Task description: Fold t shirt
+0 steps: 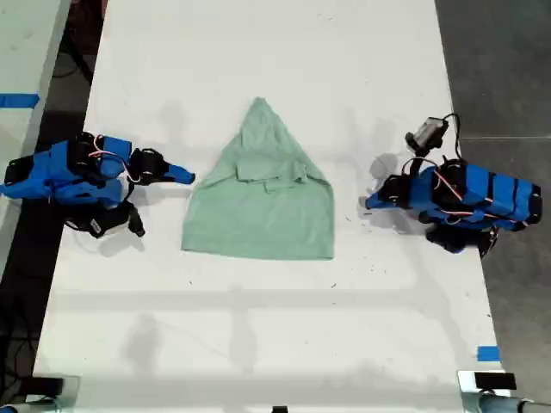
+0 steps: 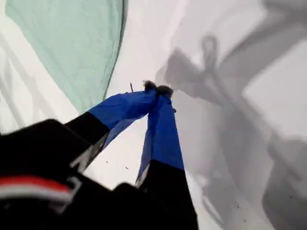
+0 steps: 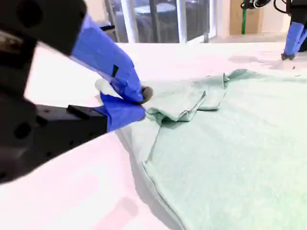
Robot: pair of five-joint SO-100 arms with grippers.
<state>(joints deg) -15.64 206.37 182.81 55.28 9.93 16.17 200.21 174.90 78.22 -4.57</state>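
— Well, where is the t shirt [image 1: 258, 206]?
— Flat in the middle of the desk [image 1: 258, 344]. My first pincer [image 1: 370, 203] is closed, empty, near it. My second pincer [image 1: 188, 178] is closed at its edge.

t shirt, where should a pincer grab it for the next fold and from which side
Probably the peaked tip of the pale mint-green cloth t shirt, at the far end in the exterior view. It narrows to one point there with bare white table around it, so a pincer could come in low from beyond the tip and carry it toward the straight hem.
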